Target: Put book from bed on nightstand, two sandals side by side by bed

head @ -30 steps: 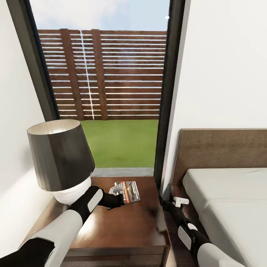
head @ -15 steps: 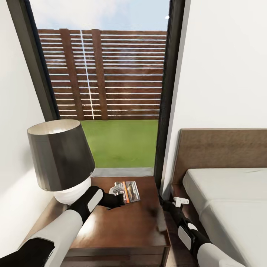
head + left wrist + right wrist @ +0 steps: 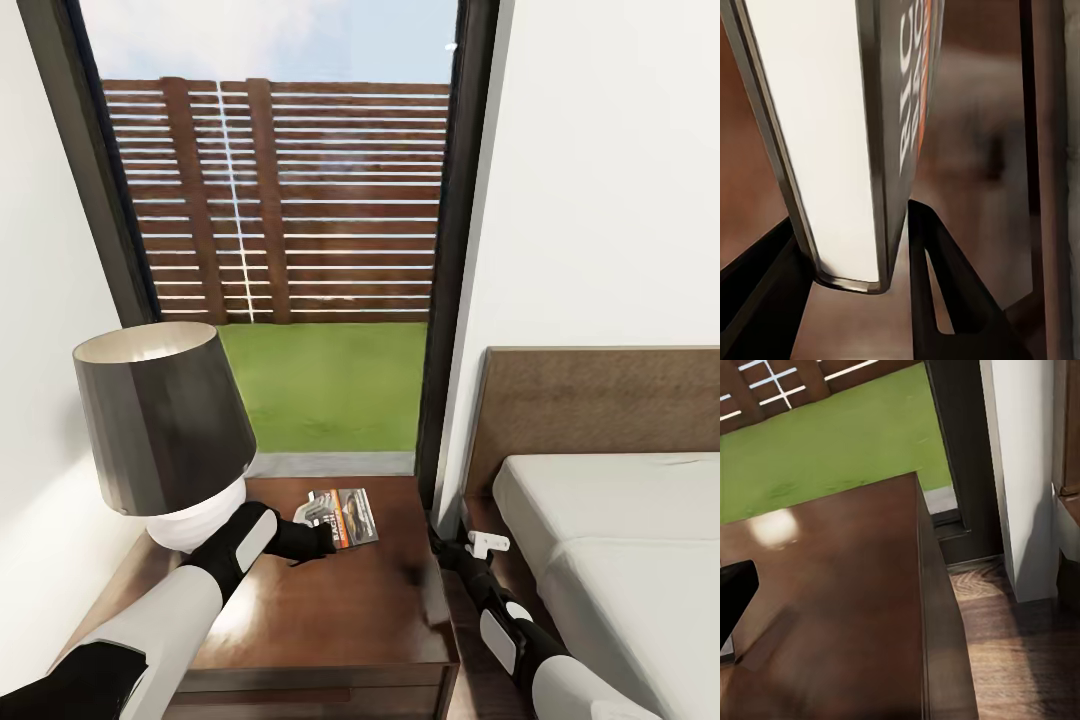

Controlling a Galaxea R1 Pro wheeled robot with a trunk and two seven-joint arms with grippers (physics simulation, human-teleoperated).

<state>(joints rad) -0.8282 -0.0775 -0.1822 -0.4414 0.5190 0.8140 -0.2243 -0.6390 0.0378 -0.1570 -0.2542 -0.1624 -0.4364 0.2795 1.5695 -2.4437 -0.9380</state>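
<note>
Left end effector (image 3: 312, 518) clamps the book (image 3: 345, 516) by one edge, just above the nightstand (image 3: 330, 600); light, stiff, thin, likely slip-prone.

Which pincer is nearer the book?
Left. The left pincer is shut on the book over the nightstand; the right pincer hangs apart, beside the bed.

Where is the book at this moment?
In the head view, the book is over the nightstand's top, gripped by the left gripper, right of the lamp.
</note>
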